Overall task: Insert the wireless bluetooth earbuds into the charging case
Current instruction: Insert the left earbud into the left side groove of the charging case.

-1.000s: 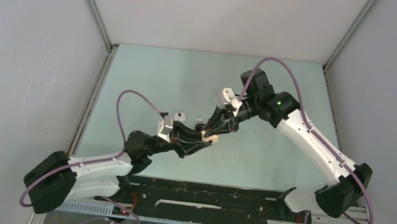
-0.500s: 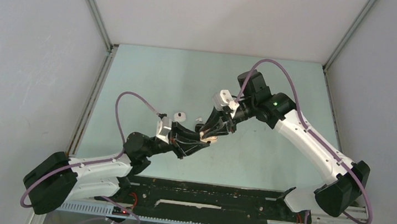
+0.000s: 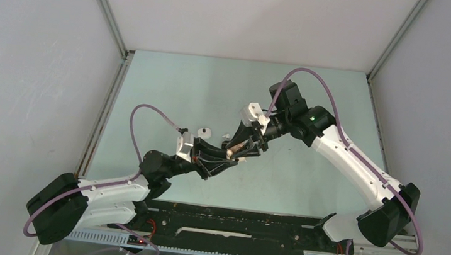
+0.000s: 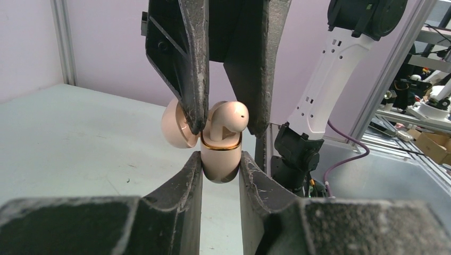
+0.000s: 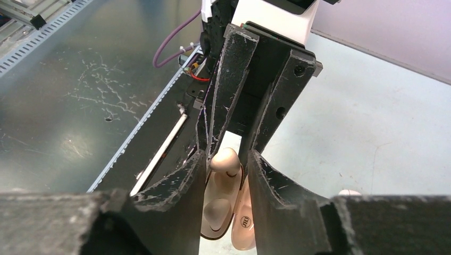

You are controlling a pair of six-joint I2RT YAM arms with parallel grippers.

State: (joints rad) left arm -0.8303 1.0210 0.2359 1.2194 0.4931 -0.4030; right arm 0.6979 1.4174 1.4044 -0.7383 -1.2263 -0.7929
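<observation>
Insertion looks mostly done: left gripper [image 4: 220, 159] clamps the glossy pink pebble-shaped charging case [image 4: 219, 166] with gold rim, lid flipped open, over the pale green table [image 3: 170, 84]. Right gripper [image 4: 227, 128] has opened around a small pink stemmed earbud [image 4: 230, 116] sitting partway in its slot. Left, by my guess: press home; second slot unclear.

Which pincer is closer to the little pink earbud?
The right one. The right pincer has the pink earbud between its fingers. The left pincer is just below, squeezing the open pink case that the bud pokes out of.
</observation>
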